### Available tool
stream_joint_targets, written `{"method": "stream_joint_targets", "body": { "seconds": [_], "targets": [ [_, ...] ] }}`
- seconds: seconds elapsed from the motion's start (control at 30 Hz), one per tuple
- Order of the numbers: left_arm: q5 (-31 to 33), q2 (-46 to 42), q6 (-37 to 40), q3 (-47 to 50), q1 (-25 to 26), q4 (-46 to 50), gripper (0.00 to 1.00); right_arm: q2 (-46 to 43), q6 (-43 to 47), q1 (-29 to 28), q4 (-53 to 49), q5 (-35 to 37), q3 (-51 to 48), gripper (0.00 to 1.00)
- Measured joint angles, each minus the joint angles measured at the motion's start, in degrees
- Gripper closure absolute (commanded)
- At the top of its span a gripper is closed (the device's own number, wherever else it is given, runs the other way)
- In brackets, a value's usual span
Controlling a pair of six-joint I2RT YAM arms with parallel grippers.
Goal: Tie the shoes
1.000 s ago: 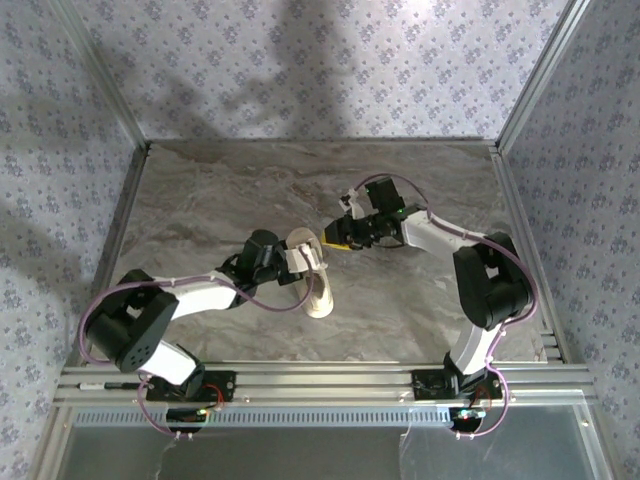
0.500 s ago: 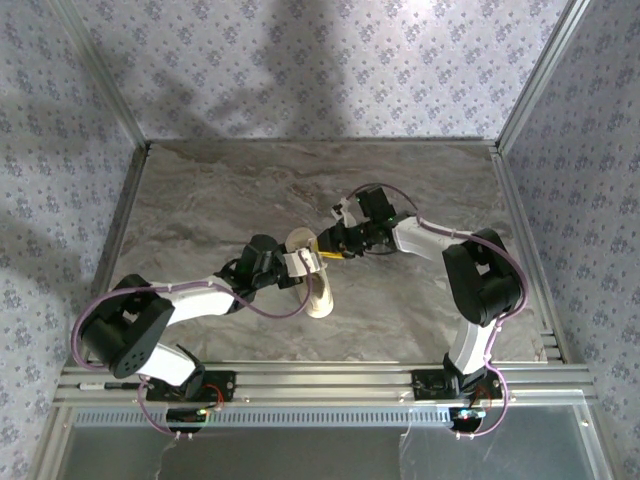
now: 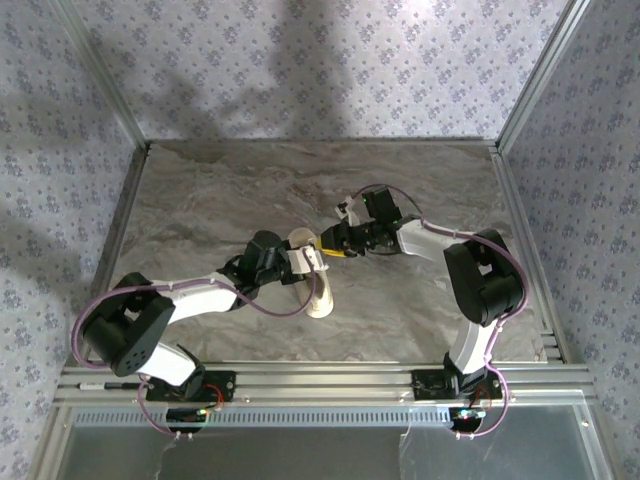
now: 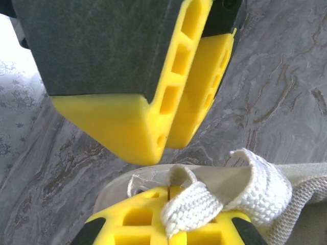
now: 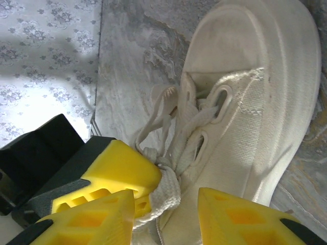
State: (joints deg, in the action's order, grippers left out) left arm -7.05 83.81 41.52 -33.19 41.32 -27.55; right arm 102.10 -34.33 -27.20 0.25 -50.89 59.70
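The cream shoe (image 3: 318, 288) lies mid-table, its toe away from the arm bases; up close the shoe (image 5: 255, 102) shows its eyelets and loose white laces (image 5: 176, 127). My left gripper (image 3: 303, 262) is over the shoe's laced part, shut on a loop of white lace (image 4: 204, 204) at its fingertips (image 4: 143, 224). My right gripper (image 3: 328, 247) faces it from the right, fingers nearly touching. The right gripper (image 5: 166, 219) is open, its two yellow fingers either side of the held lace (image 5: 168, 186) and the left gripper's tip (image 5: 120, 171).
The marble table top (image 3: 230, 190) has bare room at the back and left. Metal frame posts and patterned walls (image 3: 320, 70) close in three sides. An aluminium rail (image 3: 320, 380) runs along the near edge by the arm bases.
My right gripper has barely moved and is still beside the left gripper above the shoe. The left gripper has stayed shut on the lace and barely shifted.
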Motion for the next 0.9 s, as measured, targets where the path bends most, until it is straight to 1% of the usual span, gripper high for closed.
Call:
{"method": "stream_joint_targets", "body": {
  "seconds": [0.47, 0.57, 0.67, 0.73, 0.83, 0.9],
  "targets": [
    [0.07, 0.00, -0.20, 0.00, 0.00, 0.09, 1.00, 0.13, -2.38, -2.12, 2.16, -0.68, -0.22, 0.67],
    [0.26, 0.00, -0.20, 0.00, 0.00, 0.13, 1.00, 0.13, -2.60, -2.36, 2.19, -0.66, -0.22, 0.72],
    [0.46, 0.00, -0.22, 0.00, 0.00, 0.09, 1.00, 0.22, -2.84, -2.36, 2.12, -0.57, -0.22, 0.82],
    [0.52, 0.00, -0.26, 0.00, 0.00, -0.04, 1.00, 0.24, -3.21, -2.32, 1.88, -0.28, -0.31, 0.84],
    [0.70, -0.02, -0.61, 0.00, 0.00, -0.09, 1.00, 0.22, -3.39, -2.29, 1.53, 0.13, -0.31, 0.91],
    [0.83, -0.02, -0.66, 0.00, 0.00, -0.11, 1.00, 0.22, -3.43, -2.29, 1.29, 0.37, -0.33, 0.98]
  ]
}}
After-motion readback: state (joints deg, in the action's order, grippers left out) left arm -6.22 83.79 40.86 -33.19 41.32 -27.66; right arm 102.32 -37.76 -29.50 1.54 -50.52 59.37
